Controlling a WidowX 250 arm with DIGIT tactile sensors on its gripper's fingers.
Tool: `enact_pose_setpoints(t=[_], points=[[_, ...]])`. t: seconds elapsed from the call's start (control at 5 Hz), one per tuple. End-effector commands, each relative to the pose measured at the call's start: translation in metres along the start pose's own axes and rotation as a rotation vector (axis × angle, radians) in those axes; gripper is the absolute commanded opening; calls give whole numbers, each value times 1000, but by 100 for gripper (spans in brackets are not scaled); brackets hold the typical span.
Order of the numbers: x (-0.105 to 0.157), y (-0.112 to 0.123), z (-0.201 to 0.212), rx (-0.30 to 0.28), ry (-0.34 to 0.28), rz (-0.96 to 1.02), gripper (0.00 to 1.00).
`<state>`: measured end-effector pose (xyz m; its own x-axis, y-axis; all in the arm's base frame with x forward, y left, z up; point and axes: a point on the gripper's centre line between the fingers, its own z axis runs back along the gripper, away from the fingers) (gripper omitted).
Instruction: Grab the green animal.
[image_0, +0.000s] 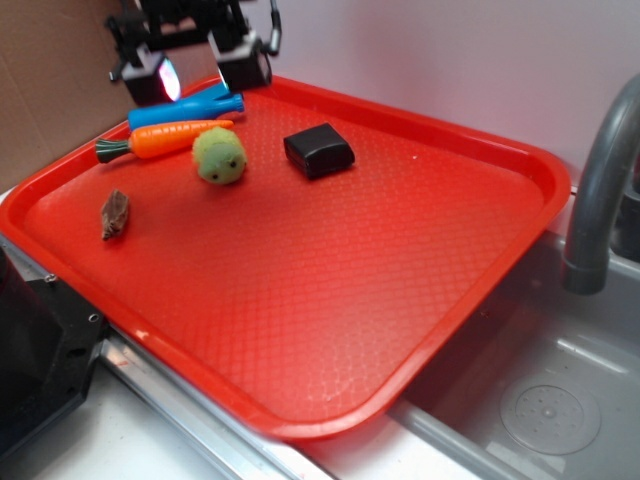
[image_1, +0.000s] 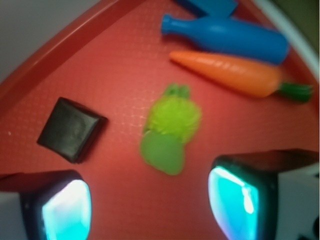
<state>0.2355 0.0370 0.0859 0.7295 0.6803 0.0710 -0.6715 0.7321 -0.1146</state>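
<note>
My jaws (image_1: 150, 210) hang spread wide and empty, the 2 glowing pads (image_1: 65, 210) framing the bottom of my wrist view with bare red tray between them. I hold them apart like this because the target is round and soft, and I want a gap broader than its body before I come down.

Just beyond the pads, sitting roughly between them, is the green animal (image_1: 172, 120): a fuzzy lime ball with a smooth green flap on my side and small bumps on its far side. It rests on the red tray (image_0: 330, 300), touching nothing else, which gives me room on both sides for a clean pinch. In the exterior view its face points toward the tray's open middle, and I hover above and behind it, near the tray's back corner.

To one side, a little apart from it, lies a black square block (image_1: 71, 129), flat and well out of my closing line. Farther on lies the orange carrot (image_1: 230, 72) with its green stem, near the animal but not touching; I judge it the one thing a pad could nudge if I drift. Behind it lies the blue bottle (image_1: 225, 36) on its side. Away from the rest, a small brown piece (image_0: 115, 214) lies near the tray's edge.
</note>
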Motion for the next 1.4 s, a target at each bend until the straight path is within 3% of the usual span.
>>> enact_pose_setpoints(t=[0.0,0.2,0.6,0.8,1.2], points=[[14,30,-29,74,11,60,100],[19,25,-49,77,27,2,100],[23,20,-68,175,74,-8,100],[22,26,-57,163,122,-90,0],[-2,38,33,101,47,-420,0]])
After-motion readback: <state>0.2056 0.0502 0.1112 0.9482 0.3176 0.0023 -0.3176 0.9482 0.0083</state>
